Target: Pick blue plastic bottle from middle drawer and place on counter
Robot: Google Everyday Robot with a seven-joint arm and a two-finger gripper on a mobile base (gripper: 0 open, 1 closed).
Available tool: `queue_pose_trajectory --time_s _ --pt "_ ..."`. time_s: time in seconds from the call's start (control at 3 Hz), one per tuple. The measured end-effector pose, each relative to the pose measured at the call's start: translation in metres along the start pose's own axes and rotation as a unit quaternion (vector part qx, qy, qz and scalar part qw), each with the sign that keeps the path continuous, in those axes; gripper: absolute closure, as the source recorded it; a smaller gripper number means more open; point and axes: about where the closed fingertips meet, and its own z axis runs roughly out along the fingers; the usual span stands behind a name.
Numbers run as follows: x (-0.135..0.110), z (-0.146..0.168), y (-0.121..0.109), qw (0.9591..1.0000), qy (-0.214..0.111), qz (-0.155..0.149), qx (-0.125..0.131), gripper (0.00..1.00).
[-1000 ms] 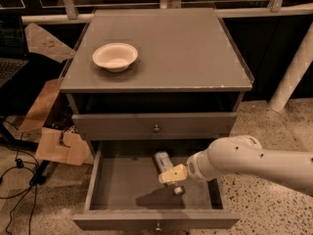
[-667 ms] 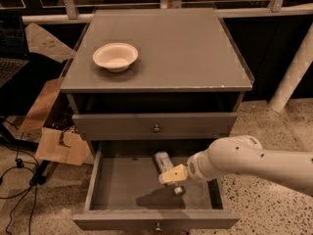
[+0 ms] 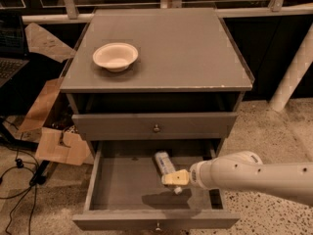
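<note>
I see gripper (image 3: 169, 178) down in open middle drawer (image 3: 117, 186), over cap end of blue plastic bottle (image 3: 164, 161); gripper open, not grasping; bottle lying on drawer floor, right of centre; cream bowl (image 3: 115, 56) on counter (image 3: 186, 48)

Place: a robot test space, more lab or workshop than home.
Floor: bare speckled terrazzo (image 3: 274, 126), right and bottom of frame.
Left edge: cardboard scraps (image 3: 61, 148), loose black cables (image 3: 18, 161), what looks like a laptop (image 3: 7, 67).
Top: white metal railing (image 3: 49, 18).
Centre: lone grey cabinet (image 3: 112, 126); gripper (image 3: 175, 178) low centre, over the open middle drawer (image 3: 122, 185).
</note>
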Motion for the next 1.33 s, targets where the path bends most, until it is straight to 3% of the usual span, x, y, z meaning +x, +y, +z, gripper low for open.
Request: queue_pose_trajectory --time_s 0.33,0.67,1.0,1.33 --pt "-0.009 0.024 -0.011 0.9993 -0.029 0.023 0.001 0.00" --pt "-0.017 0.048 -0.012 0.9990 -0.037 0.025 -0.004 0.00" --pt "-0.028 0.095 0.009 0.9991 -0.025 0.007 -0.032 0.00" --pt "-0.028 0.095 0.009 0.9991 -0.025 0.007 -0.032 0.00"
